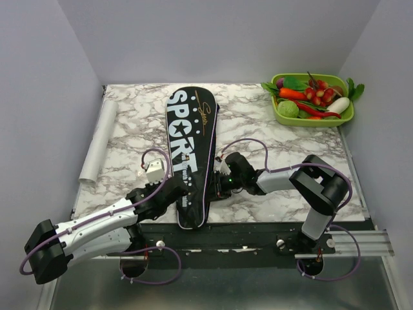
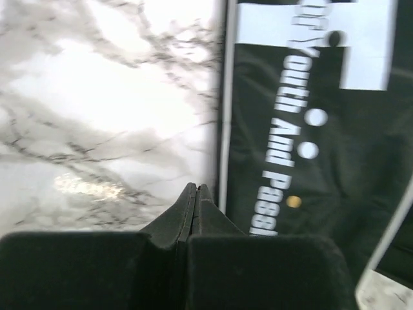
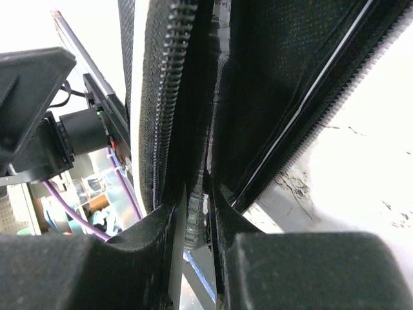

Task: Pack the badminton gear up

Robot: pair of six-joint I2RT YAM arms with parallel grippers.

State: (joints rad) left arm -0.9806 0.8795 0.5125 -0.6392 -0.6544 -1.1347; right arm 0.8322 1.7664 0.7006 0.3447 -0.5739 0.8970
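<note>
Two grippers sit at the near end of the cover (image 1: 191,139), one on each side. The left gripper (image 2: 195,192) has its fingers pressed flat together with nothing between them. Its tips are over the marble table (image 1: 258,129), just beside the cover's pale-piped left edge. The right gripper (image 3: 197,210) is pinched narrow on the cover's right edge, with a strip of fabric beside the zip teeth caught between its fingers. The zip there stands parted, but the inside is dark and its contents cannot be told. The cover, black with white "SPORT" lettering, lies flat and lengthwise down the table's middle, its wide end far. A rolled white sheet (image 1: 100,142) lies along the left edge. In the far right corner, a green tray (image 1: 345,119) holds heaped toy vegetables (image 1: 310,97) in orange, red, white and green.
</note>
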